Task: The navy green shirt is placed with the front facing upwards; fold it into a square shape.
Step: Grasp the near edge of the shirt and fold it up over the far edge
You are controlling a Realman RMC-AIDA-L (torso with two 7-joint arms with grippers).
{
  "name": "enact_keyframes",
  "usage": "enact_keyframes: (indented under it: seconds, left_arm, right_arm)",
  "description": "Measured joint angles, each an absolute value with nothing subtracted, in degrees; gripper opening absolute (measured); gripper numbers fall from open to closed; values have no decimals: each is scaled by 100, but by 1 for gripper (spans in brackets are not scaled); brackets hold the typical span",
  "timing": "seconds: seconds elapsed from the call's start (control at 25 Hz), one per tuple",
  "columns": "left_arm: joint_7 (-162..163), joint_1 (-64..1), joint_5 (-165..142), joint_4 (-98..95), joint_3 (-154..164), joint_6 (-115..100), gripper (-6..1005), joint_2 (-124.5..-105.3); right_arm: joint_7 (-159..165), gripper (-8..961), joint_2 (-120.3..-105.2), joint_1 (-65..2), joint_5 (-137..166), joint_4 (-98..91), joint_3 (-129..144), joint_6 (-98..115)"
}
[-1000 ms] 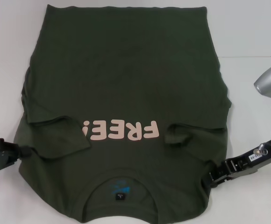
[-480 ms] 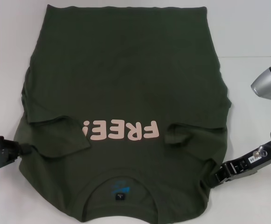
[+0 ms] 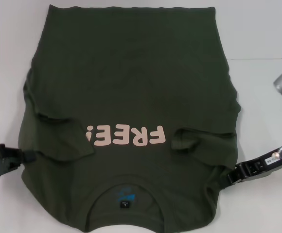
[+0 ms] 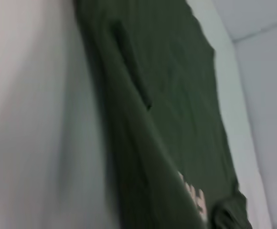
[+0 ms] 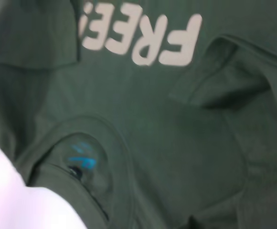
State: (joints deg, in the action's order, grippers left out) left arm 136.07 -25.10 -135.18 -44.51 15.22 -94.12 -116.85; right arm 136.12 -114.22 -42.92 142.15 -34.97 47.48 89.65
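Dark olive-green cotton T-shirt with pink "FREE!" lettering lies flat on white table, collar nearest robot, long axis running away. Left gripper and right gripper meet opposite shoulder edges, shirt between them; both jaws pinch it.

Shirt: dark olive-green tee, which I see lying flat and face up, pale pink "FREE!" lettering on the chest, blue-and-black label inside the collar. Both short sleeves are folded inward over the body. It spans the gap between my two grippers, shoulder edges at either one.
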Motion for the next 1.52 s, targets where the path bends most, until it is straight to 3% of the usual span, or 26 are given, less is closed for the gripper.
enact_keyframes:
  seconds: [0.6,1.2,1.52]
  left_arm:
    - [13231,-2157,-14152,-5174,1599,-11099,28,-11602]
    - [13259,-2308,-14508,-5130,1679,-11081,29,-11602]
    - [13998,-3194,-14286,-4394,1680,-9308,30,-11438]
  right_arm:
    - [13320,20,-11047,-3477,14075,-3813,4542,10059]
    - [13128,21,-11046,-3130,14036,-4002,4387,10407]
    - [13226,20,-11088,-3759,13919,-3943,3220,9104]
